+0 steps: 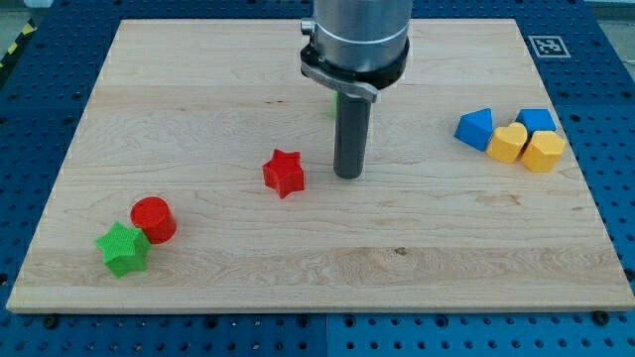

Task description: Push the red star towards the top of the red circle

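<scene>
Pale wood makes up the board point(298, 258), set on a blue pegged bench; my tip point(348, 176) rests just beside the red star point(284, 173) on its right-edge side, a small gap showing, and being a bare rod it has no jaws and grips nothing; the star sits near the board's middle, well apart from the red circle point(154, 219) by the bottom-left corner, so most of the push appears left; a green star point(123, 248) touches the circle's lower side, clear of the path; blue point(475, 128) and yellow blocks point(543, 151) cluster by the right edge; something green peeks behind the rod.
</scene>
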